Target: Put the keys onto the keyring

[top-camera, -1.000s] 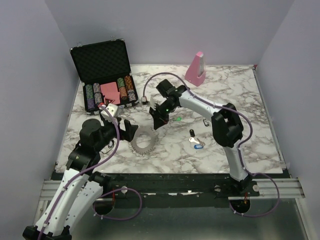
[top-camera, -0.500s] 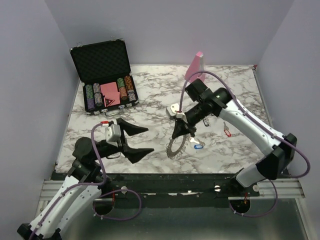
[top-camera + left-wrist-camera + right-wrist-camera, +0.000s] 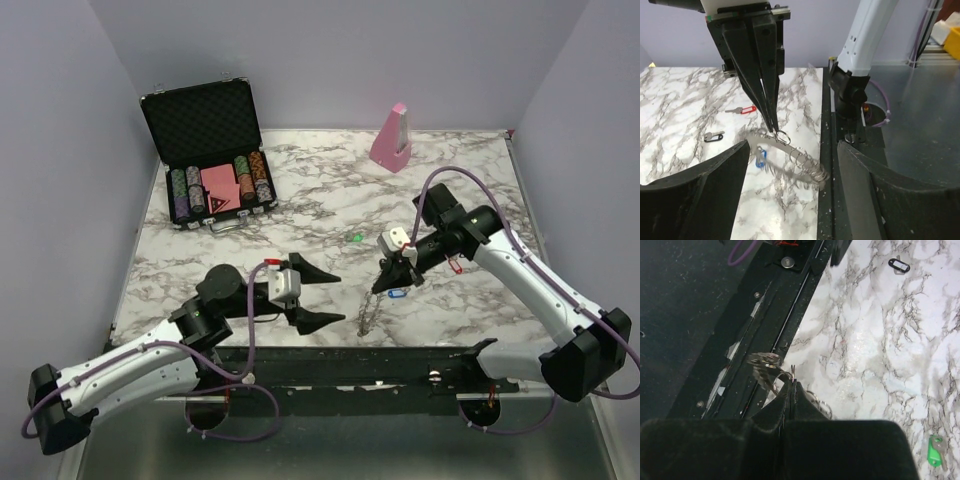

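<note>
Figure: handover posture at the near edge of the tabletop. I am holding the right gripper clenched on one small rim loop of the keyring. The ring is hanging edge-on below the fingertips, roughly midway along that near edge. I cannot tell whether its low end is touching the surface.

Pinching a single loop is, I judge, leaving the rest of the toothed rim free for a second grasp. I am presenting the left gripper released, with its jaws standing wide just beside the ring and not touching it. It is aimed along the near edge so that it could take the ring's free side and steady it.

The keys are lying loose on the marble, none visibly threaded. The blue key is just beside the ring. The black key and red key are lying toward the right edge, and the green key toward the centre. The poker chip case at the far-left corner and the pink block at the far edge are standing well apart from the work.
</note>
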Available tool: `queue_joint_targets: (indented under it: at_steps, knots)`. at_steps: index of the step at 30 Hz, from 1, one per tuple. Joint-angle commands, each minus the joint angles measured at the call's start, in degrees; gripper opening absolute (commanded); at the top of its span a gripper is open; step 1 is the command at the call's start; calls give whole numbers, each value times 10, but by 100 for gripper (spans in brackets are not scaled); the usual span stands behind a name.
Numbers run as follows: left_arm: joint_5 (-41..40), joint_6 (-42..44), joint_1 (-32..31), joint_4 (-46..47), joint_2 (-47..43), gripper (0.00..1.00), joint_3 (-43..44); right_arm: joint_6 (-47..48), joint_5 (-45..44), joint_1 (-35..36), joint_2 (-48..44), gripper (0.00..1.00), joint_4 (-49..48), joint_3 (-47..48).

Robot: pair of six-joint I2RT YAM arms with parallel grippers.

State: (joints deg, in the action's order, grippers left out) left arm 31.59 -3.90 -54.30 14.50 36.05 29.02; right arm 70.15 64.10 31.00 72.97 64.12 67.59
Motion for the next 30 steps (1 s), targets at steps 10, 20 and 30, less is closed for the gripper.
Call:
queue_joint_targets:
  at_steps: [10,20,30]
  knots:
    - [-156,-27,-37,64,92,84,-12,-72,74,-35,-37,1,-99,-50]
    - [-205,-46,-36,35,59,92,-65,-89,87,-38,-30,1,-120,-68]
    - [-264,-183,-30,25,27,99,-101,-217,63,-41,-12,1,-231,-96]
